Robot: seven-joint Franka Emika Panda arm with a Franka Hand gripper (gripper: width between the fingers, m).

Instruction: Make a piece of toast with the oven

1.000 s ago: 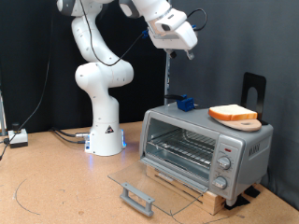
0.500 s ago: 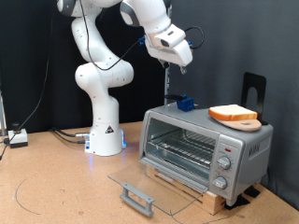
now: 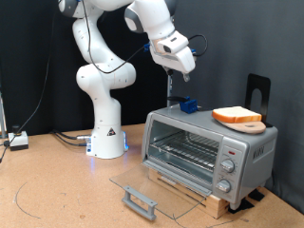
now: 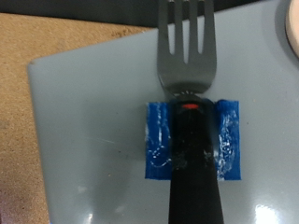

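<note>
The oven (image 3: 249, 144) stands at the exterior view's right on a wooden slat base, its glass door (image 3: 144, 186) folded down flat and its wire rack (image 3: 185, 150) bare. The piece of toast (image 3: 237, 115) lies on a round wooden board on the oven's top. My gripper (image 3: 181, 65) hangs above the top's left end, over a blue patch (image 3: 188, 104). In the wrist view a dark fork (image 4: 184, 42) lies over that blue patch (image 4: 159, 140) on the grey top, its handle running out of frame. My fingers do not show there.
The arm's white base (image 3: 106, 128) stands on the brown table left of the oven. The fork's dark handle sticks out level from the blue patch. A black bracket (image 3: 258, 87) stands behind the oven. Cables lie at the far left.
The gripper has come down and tilted, from high over the oven to just above its top's left end. Toast, oven and door have not moved.
</note>
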